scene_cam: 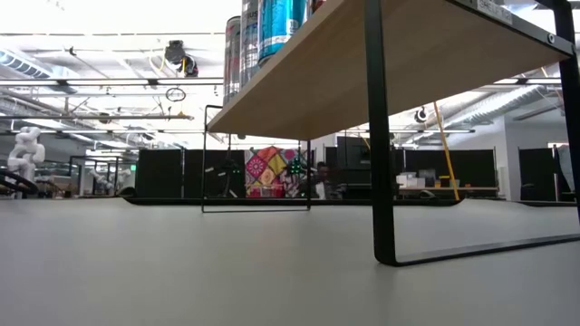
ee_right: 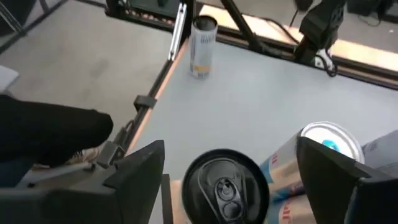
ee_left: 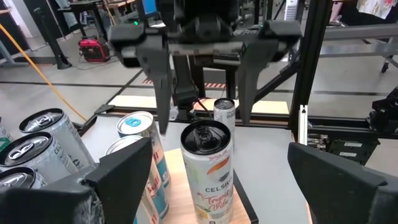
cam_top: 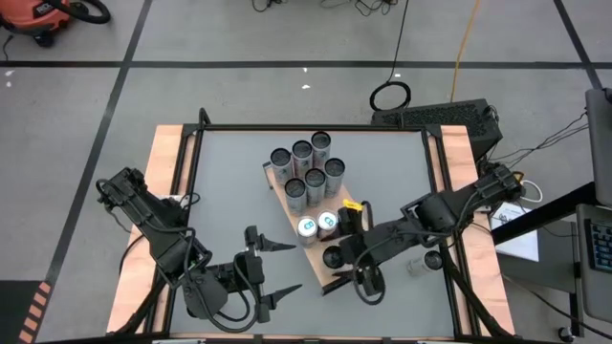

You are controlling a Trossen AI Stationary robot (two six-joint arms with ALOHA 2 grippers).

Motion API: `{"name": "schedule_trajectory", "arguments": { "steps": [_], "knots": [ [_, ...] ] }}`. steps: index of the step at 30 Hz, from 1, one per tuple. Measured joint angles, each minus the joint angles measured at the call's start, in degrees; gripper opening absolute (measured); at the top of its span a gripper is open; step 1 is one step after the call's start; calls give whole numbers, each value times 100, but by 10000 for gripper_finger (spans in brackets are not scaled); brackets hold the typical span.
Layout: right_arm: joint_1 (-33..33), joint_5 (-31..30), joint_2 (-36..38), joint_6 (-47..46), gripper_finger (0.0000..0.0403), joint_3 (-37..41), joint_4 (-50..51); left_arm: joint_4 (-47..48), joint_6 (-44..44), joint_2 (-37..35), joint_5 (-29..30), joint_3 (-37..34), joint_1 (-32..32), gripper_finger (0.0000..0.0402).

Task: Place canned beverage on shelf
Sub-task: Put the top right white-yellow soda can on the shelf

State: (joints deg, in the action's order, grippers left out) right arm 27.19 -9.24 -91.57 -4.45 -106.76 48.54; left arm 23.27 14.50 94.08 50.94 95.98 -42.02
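The shelf point(cam_top: 287, 205), a wood-grain board on black legs, lies slantwise mid-table. It carries a cluster of cans point(cam_top: 308, 167) at its far end and two more cans point(cam_top: 307, 227) at mid-length. A white Celsius can point(ee_left: 208, 168) with a black top point(cam_top: 334, 256) stands upright near its near end. My right gripper point(cam_top: 338, 250) is open above it, fingers slanting down, one on each side of the can's top point(ee_right: 224, 186), touching nothing. My left gripper point(cam_top: 279, 269) is open and empty, level, just left of the shelf's near end.
A loose can point(cam_top: 421, 260) stands upright on the grey table right of the shelf; it also shows in the right wrist view point(ee_right: 202, 46). A white-topped can point(ee_left: 134, 124) stands close beside the Celsius can. In the low view the shelf point(scene_cam: 408, 63) shows from below.
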Motion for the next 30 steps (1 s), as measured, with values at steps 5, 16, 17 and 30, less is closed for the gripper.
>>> {"name": "schedule_trajectory", "arguments": {
  "steps": [5, 16, 17, 30],
  "knots": [
    [241, -329, 362, -87, 297, 0, 233, -1, 0, 1, 2, 0, -1, 377],
    [1388, -1732, 837, -668, 267, 165, 1080, -9, -22, 24, 4, 0, 0, 377],
    [1478, -1807, 862, -787, 262, 267, 1172, -9, -22, 37, 4, 0, 0, 377],
    [2218, -2919, 1248, -1591, 185, 2693, -243, -26, 25, 126, -22, 2, 0, 377]
  ]
}}
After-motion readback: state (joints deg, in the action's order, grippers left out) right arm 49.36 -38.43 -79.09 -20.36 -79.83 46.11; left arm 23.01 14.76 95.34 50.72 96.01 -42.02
